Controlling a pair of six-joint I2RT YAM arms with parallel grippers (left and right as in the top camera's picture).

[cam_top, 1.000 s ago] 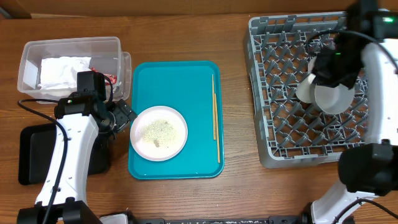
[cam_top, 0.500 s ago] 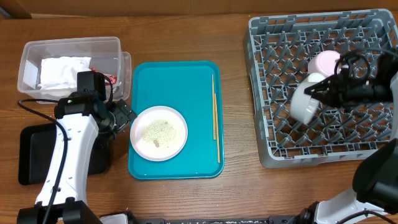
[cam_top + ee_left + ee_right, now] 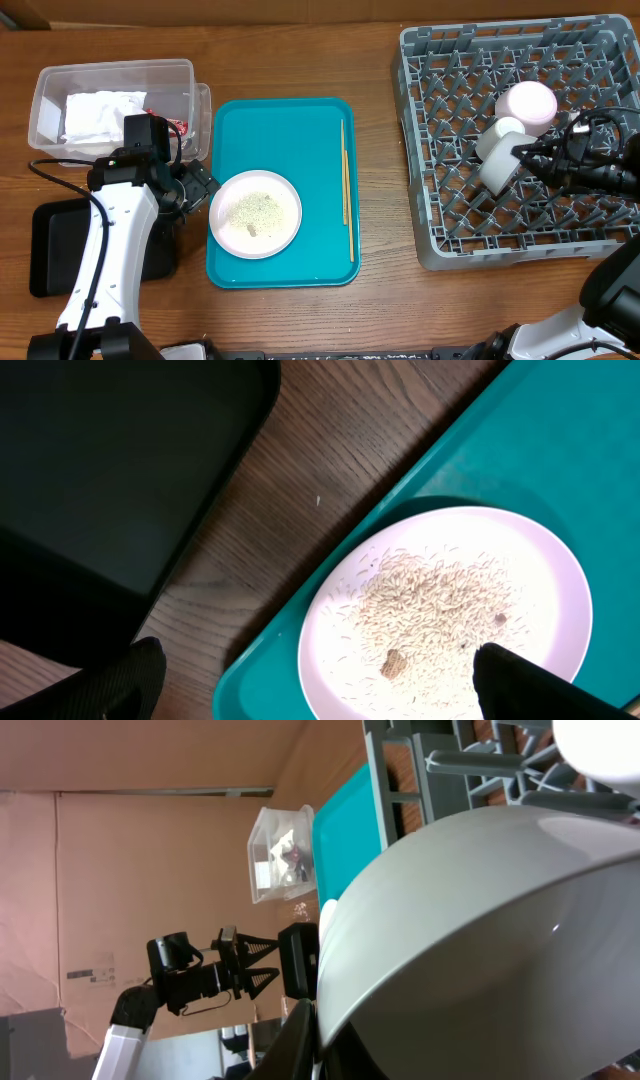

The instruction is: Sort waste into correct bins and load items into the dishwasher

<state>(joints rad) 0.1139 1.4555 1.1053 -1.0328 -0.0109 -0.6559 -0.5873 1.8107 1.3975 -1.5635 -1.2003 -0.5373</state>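
— Where's the waste?
— A crumpled white napkin (image 3: 98, 112) and a red wrapper (image 3: 172, 124) lie in the clear tub (image 3: 45, 80). Pale crumbs (image 3: 256, 210) are strewn over the small plate (image 3: 284, 236).
— The chopsticks?
— The chopsticks (image 3: 346, 185) lie lengthwise, right of that plate.
— And the dish rack?
— The grey dish rack (image 3: 440, 70) holds a pink round dish (image 3: 528, 103). Beside it a white bowl (image 3: 494, 170) is tilted on its side, its rim pinched by the right gripper (image 3: 520, 160)

left arm (image 3: 100, 250) — white links, black joints | thin black cable (image 3: 45, 166) trailing off it | right arm (image 3: 600, 175) — black wrist section
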